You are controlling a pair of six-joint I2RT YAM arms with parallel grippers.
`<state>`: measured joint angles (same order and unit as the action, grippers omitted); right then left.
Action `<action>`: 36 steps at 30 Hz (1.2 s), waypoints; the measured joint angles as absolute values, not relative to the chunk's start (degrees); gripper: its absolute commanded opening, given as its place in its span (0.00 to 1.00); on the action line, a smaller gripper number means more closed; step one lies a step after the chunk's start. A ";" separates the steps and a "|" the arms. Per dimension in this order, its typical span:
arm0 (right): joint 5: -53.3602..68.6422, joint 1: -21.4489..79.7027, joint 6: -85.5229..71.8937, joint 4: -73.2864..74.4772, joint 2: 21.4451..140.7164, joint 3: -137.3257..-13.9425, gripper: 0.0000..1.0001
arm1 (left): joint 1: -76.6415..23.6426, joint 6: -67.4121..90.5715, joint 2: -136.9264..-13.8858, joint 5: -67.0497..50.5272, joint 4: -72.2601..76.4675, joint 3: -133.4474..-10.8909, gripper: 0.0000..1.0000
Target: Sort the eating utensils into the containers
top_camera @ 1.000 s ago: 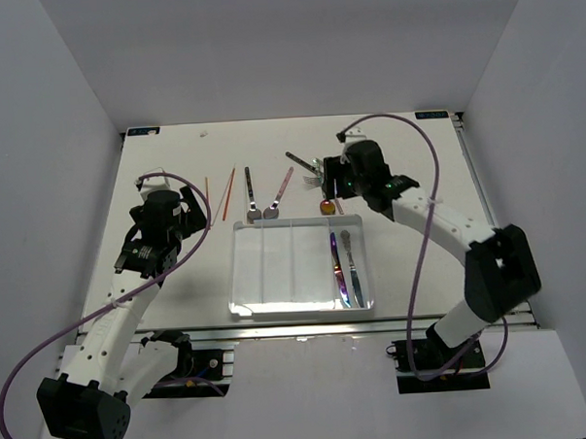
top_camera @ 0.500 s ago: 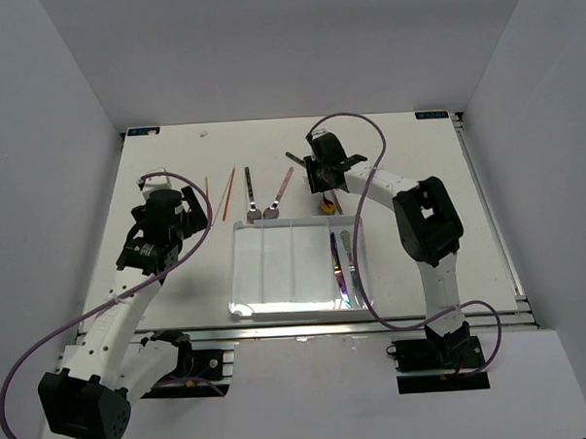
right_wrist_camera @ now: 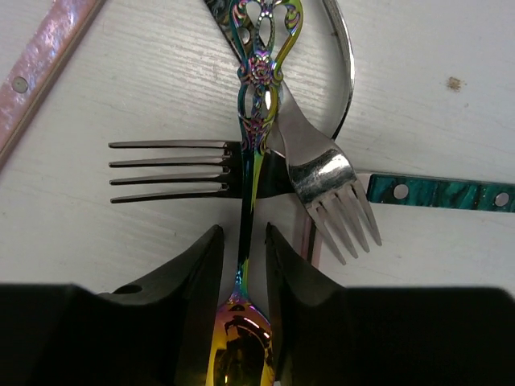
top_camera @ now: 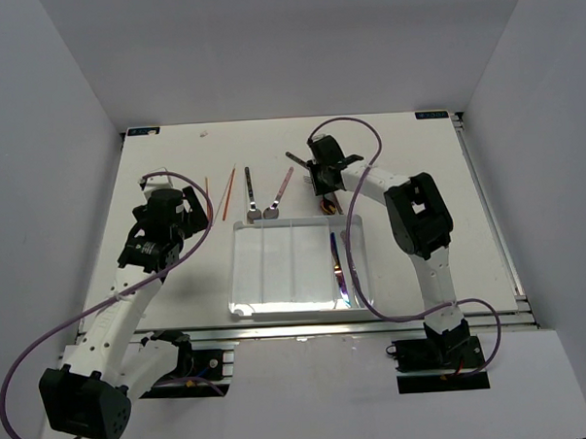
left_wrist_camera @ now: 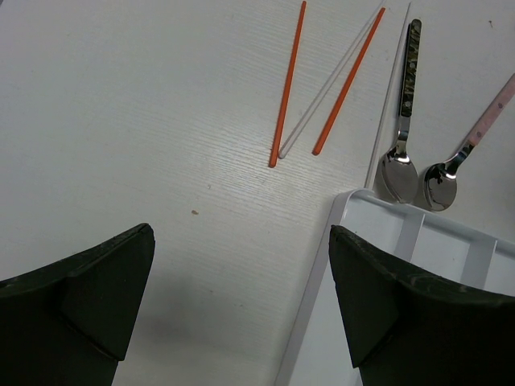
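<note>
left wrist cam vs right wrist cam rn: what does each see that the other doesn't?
Left wrist only: two orange chopsticks, dark-handled spoon, tray corner, wide-open left end effector. Right wrist only: two forks, teal handle, iridescent spoon between the fingers of the right end effector. Both: white table, possibly the same pink handle.

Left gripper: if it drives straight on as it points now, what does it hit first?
Likely bare table, just left of the tray corner; the orange chopsticks lie farther on. Depth is unclear.
</note>
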<state>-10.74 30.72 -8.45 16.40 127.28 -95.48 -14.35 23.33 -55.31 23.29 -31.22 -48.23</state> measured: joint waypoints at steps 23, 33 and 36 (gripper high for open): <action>-6.83 29.80 -11.35 11.84 116.03 -91.77 0.00 | -14.35 23.33 -55.46 23.31 -31.24 -48.23 0.98; -5.19 30.48 -15.97 6.98 102.98 -84.47 0.00 | -14.35 23.33 -55.46 23.33 -31.24 -48.23 0.98; -6.96 32.88 -19.75 6.13 97.49 -75.70 0.00 | -14.35 23.33 -55.46 23.33 -31.24 -48.23 0.98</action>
<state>-6.96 32.88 -19.75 6.13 97.49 -75.70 -14.35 23.33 -55.46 23.33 -31.24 -48.23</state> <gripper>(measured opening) 0.023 0.981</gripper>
